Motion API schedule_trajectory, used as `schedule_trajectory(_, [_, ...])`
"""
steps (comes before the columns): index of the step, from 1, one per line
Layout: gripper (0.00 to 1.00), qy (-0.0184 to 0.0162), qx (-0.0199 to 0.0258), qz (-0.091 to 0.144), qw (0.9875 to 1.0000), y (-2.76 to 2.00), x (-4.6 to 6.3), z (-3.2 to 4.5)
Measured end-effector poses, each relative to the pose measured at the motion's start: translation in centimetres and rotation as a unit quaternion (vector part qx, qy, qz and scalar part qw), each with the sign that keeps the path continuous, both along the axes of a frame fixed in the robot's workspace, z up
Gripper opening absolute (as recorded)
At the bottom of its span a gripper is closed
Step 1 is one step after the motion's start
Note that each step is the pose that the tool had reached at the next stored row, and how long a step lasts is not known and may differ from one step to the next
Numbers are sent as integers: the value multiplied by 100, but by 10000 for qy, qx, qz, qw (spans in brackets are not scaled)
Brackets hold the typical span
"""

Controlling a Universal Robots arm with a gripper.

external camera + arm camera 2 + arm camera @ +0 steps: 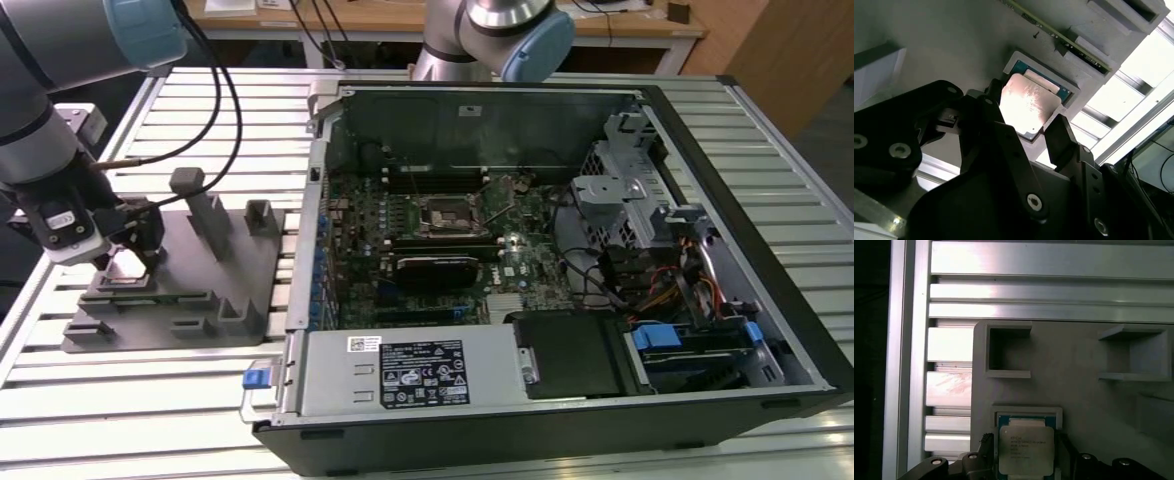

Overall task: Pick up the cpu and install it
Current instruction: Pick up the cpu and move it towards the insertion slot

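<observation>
Slatted aluminium forms the desk (147, 400), and a wooden tabletop (387, 18) stands behind it at the back of the room. An open computer case (747, 180) lies on the desk, with a grey fixture (214, 290) beside it toward the exterior view's left. The cpu (1026, 450) sits in a square recess of that fixture. The hand (1024, 110) straddles it; it is open, not clenched on the chip.

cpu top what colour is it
The cpu top is silvery-white metal, clearest in the first wrist view.
</observation>
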State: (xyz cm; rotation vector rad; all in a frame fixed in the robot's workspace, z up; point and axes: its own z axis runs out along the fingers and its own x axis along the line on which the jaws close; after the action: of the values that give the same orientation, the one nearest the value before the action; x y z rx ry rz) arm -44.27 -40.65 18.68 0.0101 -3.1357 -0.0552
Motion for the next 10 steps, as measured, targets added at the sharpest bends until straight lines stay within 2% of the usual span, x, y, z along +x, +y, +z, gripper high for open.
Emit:
schedule_trajectory(3, [62, -1, -5, 0, 10000, -1, -1, -1])
schedule_trajectory(10, [62, -42, -7, 0, 10000, 0, -12, -9])
